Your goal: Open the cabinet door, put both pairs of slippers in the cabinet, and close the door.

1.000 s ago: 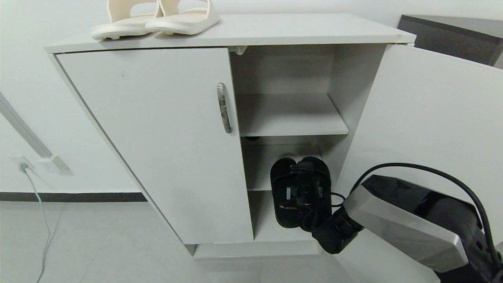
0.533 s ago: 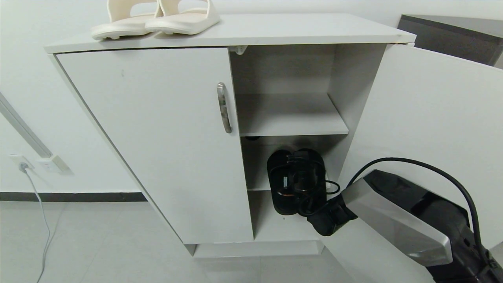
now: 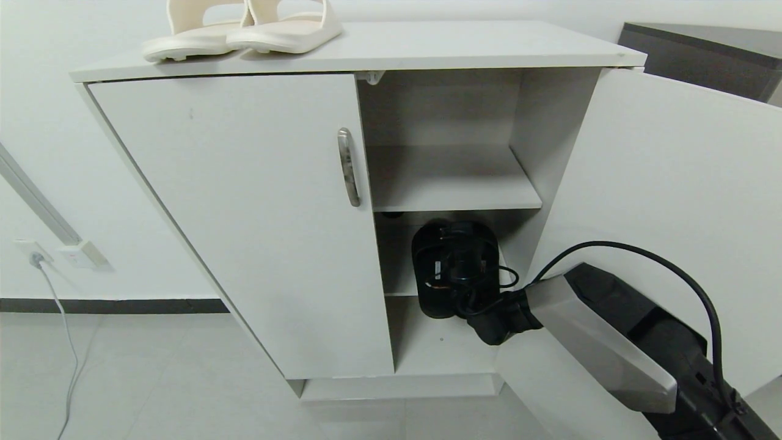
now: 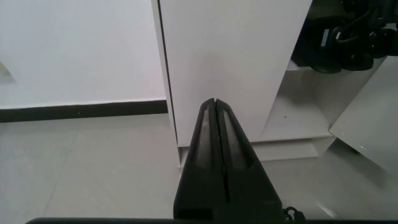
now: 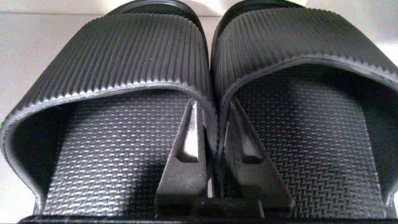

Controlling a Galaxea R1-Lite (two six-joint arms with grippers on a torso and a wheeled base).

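- The right tool [image 5: 213, 109] is clamped on the black slippers [image 3: 440, 269], gripping their inner straps inside the open cabinet [image 3: 464, 46].
- The left tool [image 4: 214, 109] is closed tight and empty.
- The cream slippers [image 3: 244, 30] sit on the cabinet top.

White wall [image 3: 36, 91] meets pale grey tiled floor [image 3: 153, 379] along a dark skirting strip [image 3: 110, 305]; a socket [image 3: 30, 252] low on the left trails a grey cable [image 3: 72, 357]; a dark unit [image 3: 702, 55] stands far right.

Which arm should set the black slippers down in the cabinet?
Right. The right gripper pinches the black slippers at the cabinet opening; the left gripper is shut, low before the closed door.
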